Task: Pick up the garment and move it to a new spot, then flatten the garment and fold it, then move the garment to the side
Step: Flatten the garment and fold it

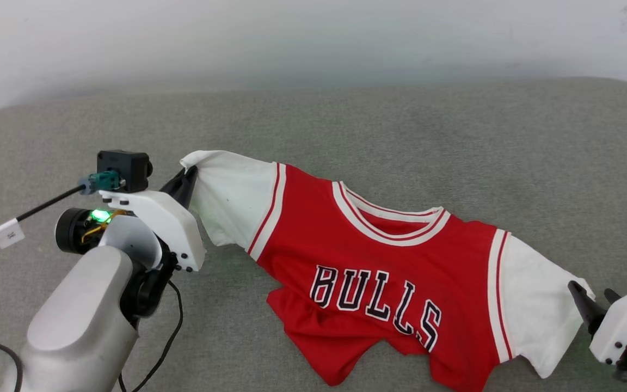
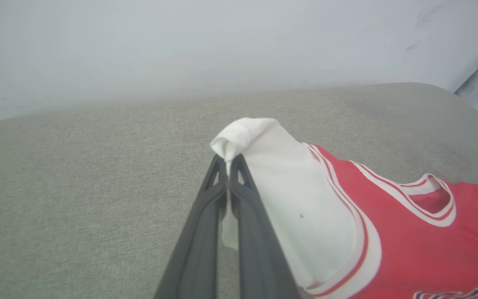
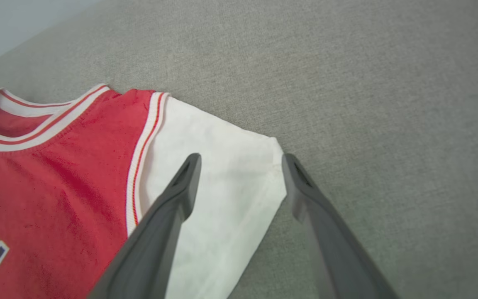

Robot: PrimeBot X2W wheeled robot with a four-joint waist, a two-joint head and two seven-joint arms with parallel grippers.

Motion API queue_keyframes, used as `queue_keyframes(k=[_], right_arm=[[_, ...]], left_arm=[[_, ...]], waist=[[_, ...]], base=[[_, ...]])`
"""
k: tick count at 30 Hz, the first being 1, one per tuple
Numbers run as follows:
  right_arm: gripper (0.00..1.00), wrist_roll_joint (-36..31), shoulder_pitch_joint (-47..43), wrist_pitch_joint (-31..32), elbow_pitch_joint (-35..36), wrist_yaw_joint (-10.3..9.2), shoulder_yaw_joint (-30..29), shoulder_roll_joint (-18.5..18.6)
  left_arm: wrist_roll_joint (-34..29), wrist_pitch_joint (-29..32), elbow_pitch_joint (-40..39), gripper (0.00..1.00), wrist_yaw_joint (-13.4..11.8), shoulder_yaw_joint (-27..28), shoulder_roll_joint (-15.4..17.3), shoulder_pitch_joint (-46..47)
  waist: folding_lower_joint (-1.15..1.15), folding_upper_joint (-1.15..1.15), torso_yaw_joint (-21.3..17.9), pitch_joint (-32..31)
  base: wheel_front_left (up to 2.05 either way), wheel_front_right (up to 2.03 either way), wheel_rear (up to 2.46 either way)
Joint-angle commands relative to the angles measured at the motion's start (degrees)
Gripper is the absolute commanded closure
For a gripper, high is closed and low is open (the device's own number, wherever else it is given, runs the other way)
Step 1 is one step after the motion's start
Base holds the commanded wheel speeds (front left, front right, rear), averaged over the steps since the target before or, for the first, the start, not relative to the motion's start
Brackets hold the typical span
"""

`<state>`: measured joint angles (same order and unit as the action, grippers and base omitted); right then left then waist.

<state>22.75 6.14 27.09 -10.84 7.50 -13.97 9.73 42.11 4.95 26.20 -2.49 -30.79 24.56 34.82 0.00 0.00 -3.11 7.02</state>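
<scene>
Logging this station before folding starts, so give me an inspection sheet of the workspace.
Surface: grey fabric pad, flat.
Job's things: garment lying front up, sleeves spread, hem bunched.
Clutter: nothing seen.
Grippers: left claw shut on one white sleeve's tip; right claw open, fingers either side of the other sleeve's edge.
Cables: black cable with white tag at the left arm; second cable loops under it.
Surroundings: pale wall behind.

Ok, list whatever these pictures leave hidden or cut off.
Head view: the garment runs off the bottom edge, its lower front bunched.
Head view: the right edge cuts off the right end effector.
Left wrist view: the sleeve bunches over the tips of the left end effector; the bottom edge cuts the lettering.
Right wrist view: the left edge cuts the lettering.
</scene>
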Motion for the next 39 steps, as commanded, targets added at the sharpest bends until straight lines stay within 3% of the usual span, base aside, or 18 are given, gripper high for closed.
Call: queue_keyframes(k=[1, 5, 9, 11, 12, 13, 14, 15, 27, 34, 39], right_arm=[[0.00, -0.61, 2.35, 3.18, -2.27, -0.02, 0.06, 1.57], [0.00, -2.98, 6.71, 10.04, -7.80, -0.02, 0.27, 2.76], [0.00, -5.81, 10.70, 12.81, -13.35, -0.02, -0.42, 3.17], [0.00, -6.82, 11.90, 14.07, -16.70, -0.03, -0.94, 2.67], [0.00, -7.63, 12.23, 17.25, -21.66, -0.04, -0.47, 1.23], [0.91, -7.29, 11.95, 20.97, -25.15, -0.02, 0.22, -0.94], [0.91, -7.29, 11.95, 20.97, -25.15, -0.02, 0.22, -0.94], [1.00, -7.04, 12.32, 22.50, -25.82, -0.01, 0.77, -1.47], [1.00, -8.92, 19.67, 13.19, -14.02, -0.04, 6.69, 4.69], [1.00, -9.69, 27.38, 6.73, -13.32, -0.03, 8.36, 5.56], [1.00, -9.42, 36.25, 2.30, -16.01, -0.03, 9.69, 5.75]], left_arm=[[-0.19, 0.34, -3.37, 1.00, -1.17, 0.18, 0.60, -1.58], [0.20, 1.43, -10.10, 1.00, -3.46, 0.62, 1.57, -3.93], [0.37, 2.65, -14.22, 1.00, -4.62, 0.55, 2.09, -4.96], [0.39, 3.15, -15.30, 1.00, -5.01, 0.41, 2.40, -5.23], [0.64, 3.52, -16.21, 1.00, -4.87, 0.19, 2.52, -5.25], [0.76, 3.86, -16.08, 1.00, -4.74, 0.00, 2.81, -5.51], [0.76, 3.86, -16.08, 1.00, -4.74, 0.00, 2.81, -5.51], [0.89, 4.03, -15.79, 1.00, -4.70, -0.06, 2.98, -5.92], [0.17, 2.01, -14.33, 1.00, -5.75, 2.08, 5.28, -4.20], [0.10, -0.67, -8.20, 1.00, -4.54, 4.43, 4.44, 3.49], [-0.26, -1.90, -0.85, 1.00, -2.67, 5.28, 3.46, 12.28]], waist=[[0.00, 0.00, 1.22, 1.24], [0.00, 0.00, 2.70, 3.32], [0.00, 0.00, 3.58, 5.36], [0.00, 0.00, 3.83, 6.19], [0.00, 0.00, 4.10, 6.96], [0.00, 0.00, 3.93, 7.04], [0.00, 0.00, 3.93, 7.04], [0.00, 0.00, 3.60, 6.56], [0.00, 0.00, 1.18, 0.01], [0.00, 0.00, 0.57, -2.48], [0.00, 0.00, 0.09, -0.83]], base=[[0.00, 0.00, 0.00], [0.00, 0.00, 0.00], [0.00, 0.00, 0.00], [0.00, 0.00, 0.00], [0.00, 0.00, 0.00], [0.00, 0.00, 0.00], [0.00, 0.00, 0.00], [0.00, 0.00, 0.00], [0.00, 0.00, 0.00], [0.00, 0.00, 0.00], [0.00, 0.00, 0.00]])
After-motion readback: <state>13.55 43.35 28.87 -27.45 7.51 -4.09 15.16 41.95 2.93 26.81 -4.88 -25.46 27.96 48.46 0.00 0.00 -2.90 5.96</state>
